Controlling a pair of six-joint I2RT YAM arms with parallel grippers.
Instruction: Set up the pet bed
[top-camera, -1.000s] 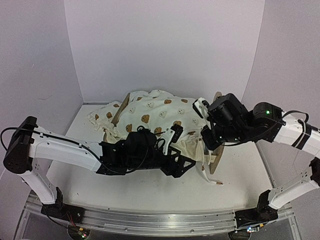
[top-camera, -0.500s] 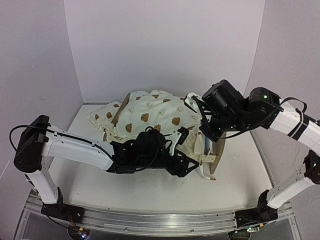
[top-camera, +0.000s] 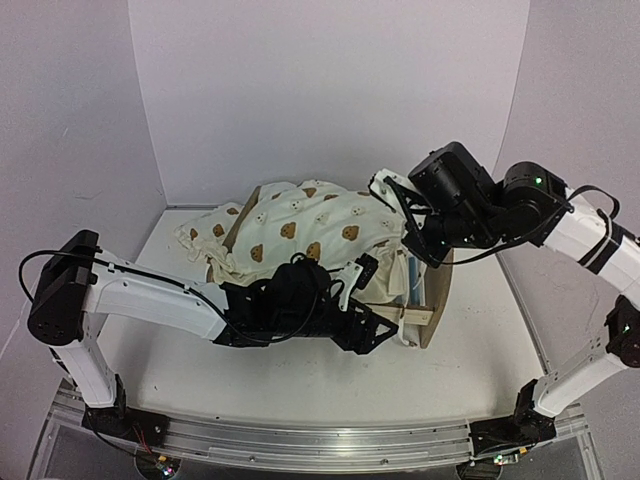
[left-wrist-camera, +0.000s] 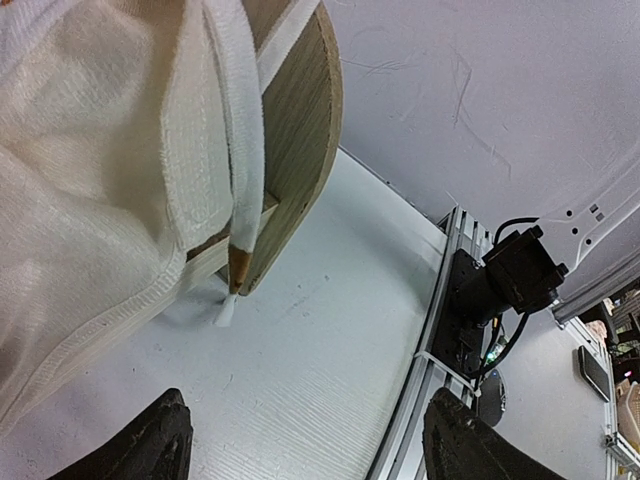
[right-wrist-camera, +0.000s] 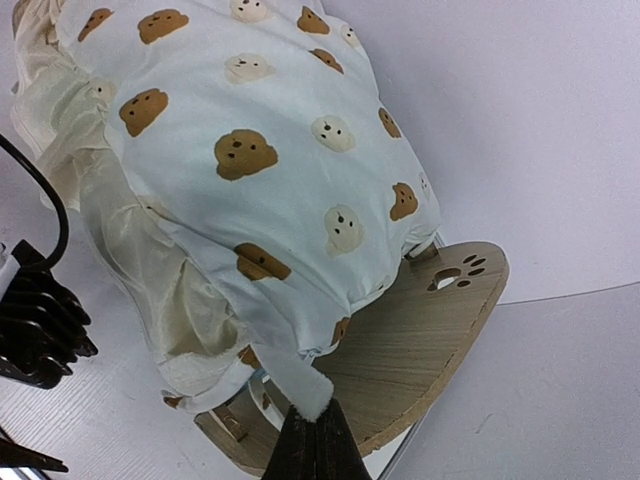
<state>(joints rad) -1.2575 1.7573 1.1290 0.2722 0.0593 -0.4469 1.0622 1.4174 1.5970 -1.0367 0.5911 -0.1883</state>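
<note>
The pet bed, a light plywood frame, stands mid-table; its right endboard (top-camera: 436, 298) with a paw-print cutout also shows in the right wrist view (right-wrist-camera: 440, 300). The cream bear-print cushion (top-camera: 310, 215) is heaped over the frame and hides most of it. My right gripper (top-camera: 400, 220) is shut on a fabric tie of the cushion (right-wrist-camera: 300, 385) and holds it above the endboard. My left gripper (top-camera: 375, 323) is open and empty, well above the table beside the bed's front right leg. In its view the fingers (left-wrist-camera: 150, 445) are wide apart, with the endboard (left-wrist-camera: 300, 130) and a white tie (left-wrist-camera: 235, 150) ahead.
More bear-print fabric (top-camera: 200, 235) lies on the table left of the bed. White walls close in the back and both sides. The metal rail (top-camera: 300, 440) runs along the near edge, with the right arm's base (left-wrist-camera: 500, 290) on it.
My right gripper has risen with the cushion tie, pulling the cushion further over the frame. The right endboard stands as before. My left gripper shifted slightly right.
</note>
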